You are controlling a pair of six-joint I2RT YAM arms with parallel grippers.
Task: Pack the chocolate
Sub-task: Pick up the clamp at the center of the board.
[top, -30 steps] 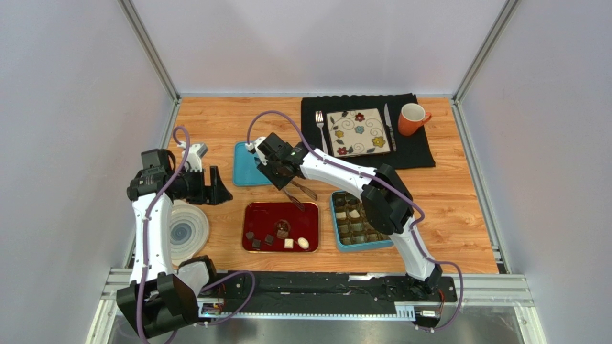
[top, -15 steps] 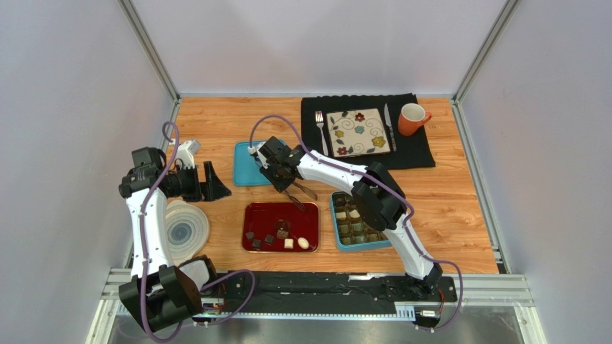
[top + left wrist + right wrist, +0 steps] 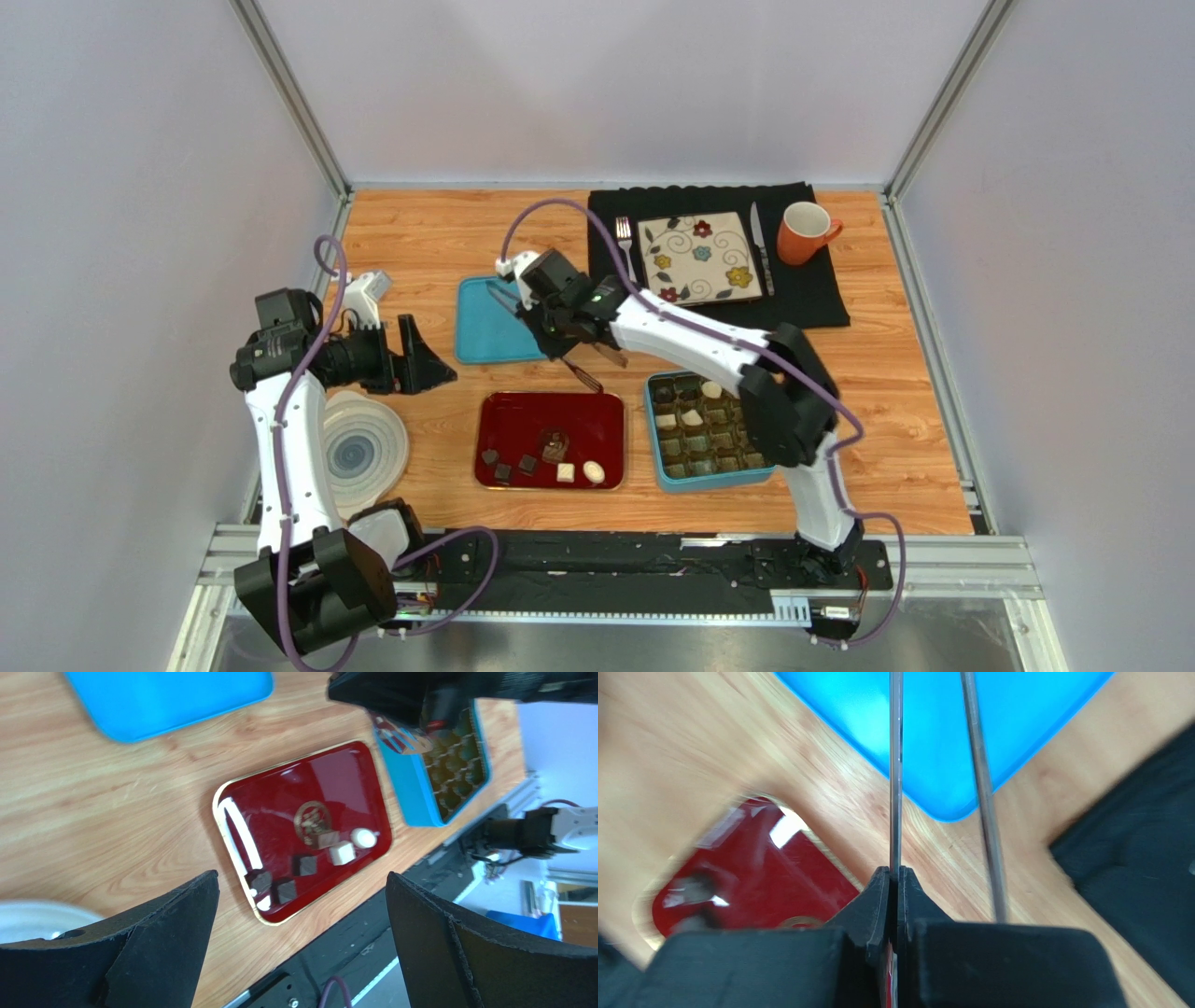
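Several dark and white chocolates [image 3: 528, 465] lie along the front of a red tray [image 3: 589, 413]; the left wrist view shows them as dark cubes [image 3: 304, 864] and white pieces [image 3: 342, 854]. A blue compartment box [image 3: 652, 434] right of the tray holds more pieces. My right gripper [image 3: 572, 340] is shut on one arm of metal tongs [image 3: 579, 375], held over the table between the blue lid [image 3: 491, 329] and the tray. In the right wrist view the tongs [image 3: 896, 777] run up from the gripper [image 3: 897, 875]; their tips are out of frame. My left gripper [image 3: 432, 361] is open and empty, left of the lid.
A white ribbed plate [image 3: 368, 451] lies at the front left. A black mat [image 3: 814, 294] at the back carries a flower-patterned plate [image 3: 699, 258], a fork [image 3: 626, 252], a knife [image 3: 759, 245] and an orange mug [image 3: 804, 231].
My right gripper with the tongs has risen slightly, and its elbow swung right. The left arm rose slightly and is still moving.
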